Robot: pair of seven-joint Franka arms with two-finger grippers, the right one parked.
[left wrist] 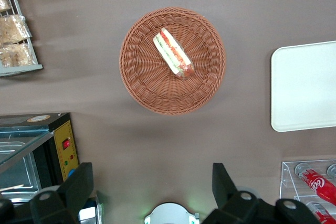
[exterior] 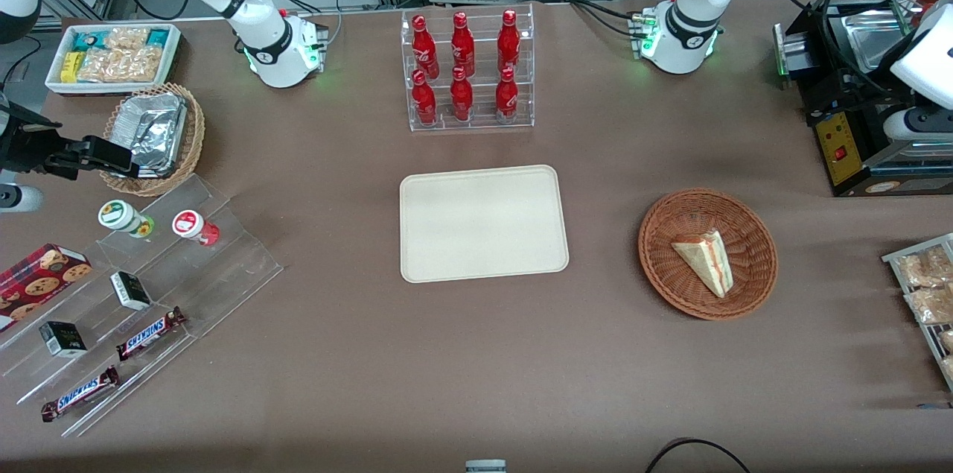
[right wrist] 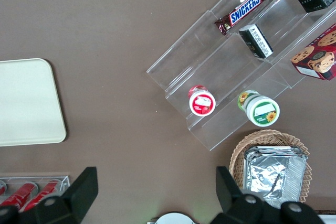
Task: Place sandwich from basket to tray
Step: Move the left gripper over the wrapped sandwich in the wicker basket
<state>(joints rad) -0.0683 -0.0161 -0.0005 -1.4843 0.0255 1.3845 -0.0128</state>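
Note:
The sandwich (exterior: pixel 705 261) is a pale triangular wedge with red and green filling, lying in the round reddish-brown wicker basket (exterior: pixel 752 223). The basket stands on the brown table beside the cream tray (exterior: pixel 482 223), toward the working arm's end. The tray holds nothing. In the left wrist view my gripper (left wrist: pixel 152 174) is open and empty, high above the table. It hangs between the arm's base and the basket (left wrist: pixel 142 77), apart from the sandwich (left wrist: pixel 173 53). An edge of the tray (left wrist: pixel 304 85) also shows there.
A clear rack of red bottles (exterior: pixel 467 71) stands farther from the camera than the tray. A black machine with a yellow panel (exterior: pixel 837 145) and a rack of snack packets (exterior: pixel 927 287) sit near the basket. Stepped acrylic shelves with snacks (exterior: pixel 134 294) lie toward the parked arm's end.

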